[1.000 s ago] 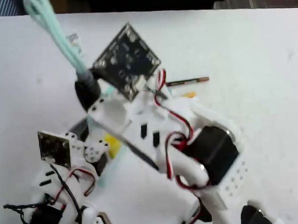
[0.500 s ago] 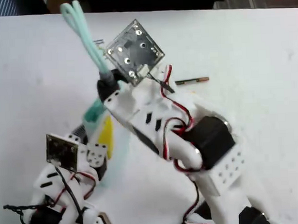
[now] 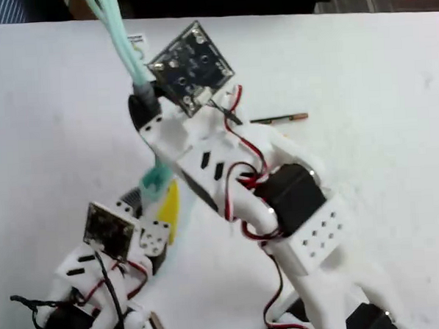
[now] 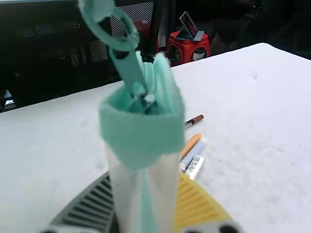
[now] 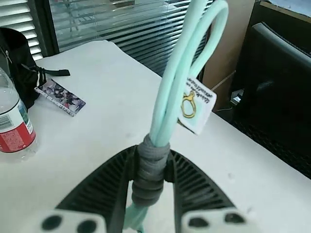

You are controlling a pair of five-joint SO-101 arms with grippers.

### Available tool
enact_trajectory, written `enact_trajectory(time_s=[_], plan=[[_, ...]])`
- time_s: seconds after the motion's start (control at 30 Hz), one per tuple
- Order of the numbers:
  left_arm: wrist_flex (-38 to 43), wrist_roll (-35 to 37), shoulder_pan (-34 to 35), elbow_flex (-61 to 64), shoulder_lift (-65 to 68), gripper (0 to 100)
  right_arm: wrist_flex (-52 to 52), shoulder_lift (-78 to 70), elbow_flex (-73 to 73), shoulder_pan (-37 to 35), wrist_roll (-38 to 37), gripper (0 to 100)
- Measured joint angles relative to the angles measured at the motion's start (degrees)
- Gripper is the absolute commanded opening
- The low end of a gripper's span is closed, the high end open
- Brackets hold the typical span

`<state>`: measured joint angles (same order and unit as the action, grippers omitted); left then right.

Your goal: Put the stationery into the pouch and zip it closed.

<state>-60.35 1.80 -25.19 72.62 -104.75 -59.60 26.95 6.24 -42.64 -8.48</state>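
Currently zip work, probably opening. The left gripper is clamped on the clear body of the pouch, between the two arms. The right gripper pinches the pull cord. A pen and markers lie loose on the table. Next move calls for a steady cord pull along the zip while the left holds firm, then fetching the pens.
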Motion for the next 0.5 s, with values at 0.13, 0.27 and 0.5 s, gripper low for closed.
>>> enact_trajectory(time_s=[0.13,0.27,0.5], plan=[[-0.09,-0.09,-0.44,0.0,0.0,2,0.09,-1.49,0.0,1.85,0.0,1.6],[-0.09,-0.09,-0.44,0.0,0.0,2,0.09,-1.93,0.0,5.45,0.0,1.6],[-0.09,-0.09,-0.44,0.09,-0.09,2,0.26,-2.64,0.0,9.85,0.0,1.6]])
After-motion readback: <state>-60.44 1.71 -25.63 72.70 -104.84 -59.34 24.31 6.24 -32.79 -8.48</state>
